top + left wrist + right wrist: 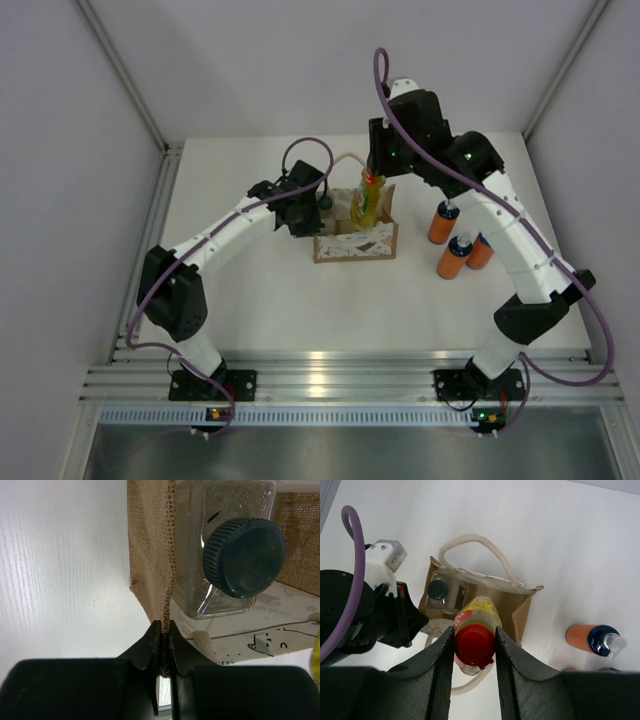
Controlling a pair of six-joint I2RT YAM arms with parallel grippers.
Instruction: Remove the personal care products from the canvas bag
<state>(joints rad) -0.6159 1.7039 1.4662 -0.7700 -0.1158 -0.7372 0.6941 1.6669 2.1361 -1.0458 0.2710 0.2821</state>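
Observation:
The tan canvas bag (355,240) stands mid-table with its white patterned panel facing the front. My left gripper (166,630) is shut on the bag's left edge (170,555). A clear bottle with a dark cap (243,556) sits inside the bag and also shows in the right wrist view (438,588). My right gripper (474,647) is shut on the red cap of the yellow-green bottle (476,617), held above the bag (490,597); this bottle also shows in the top view (368,200). Three orange bottles with blue caps (455,255) stand on the table right of the bag.
A cream rope handle (475,547) loops behind the bag and another lies in front. One orange bottle (592,637) shows at the right of the right wrist view. White walls enclose the table on the left, right and back.

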